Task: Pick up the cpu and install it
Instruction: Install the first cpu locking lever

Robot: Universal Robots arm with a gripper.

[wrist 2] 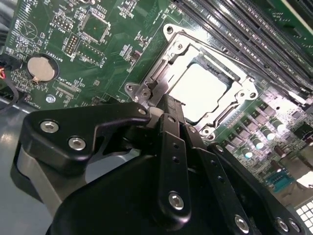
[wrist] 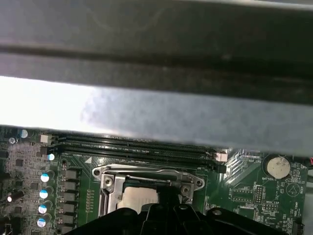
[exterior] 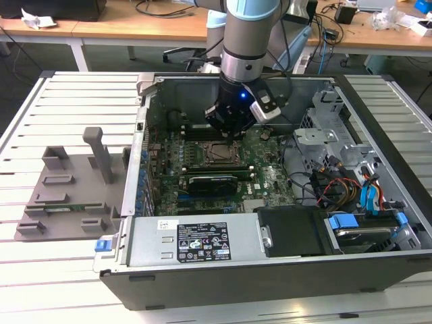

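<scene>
In the exterior view, the grey tray (exterior: pixel 67 185) at the left carried no chip. The gripper (exterior: pixel 229 128) hung over the socket frame (wrist 2: pixel 205 93), fingers together and empty. The cpu (wrist 2: pixel 200 90) already lay seated in the socket; clamping seemingly remained.

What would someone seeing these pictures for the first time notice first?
Probably the open computer case lying on the slatted table, with the robot arm reaching down into it. Its end effector hangs just above the socket frame in the middle of the green motherboard. In the second wrist view the cpu gleams silvery inside that frame, not in the end effector's grip.
</scene>
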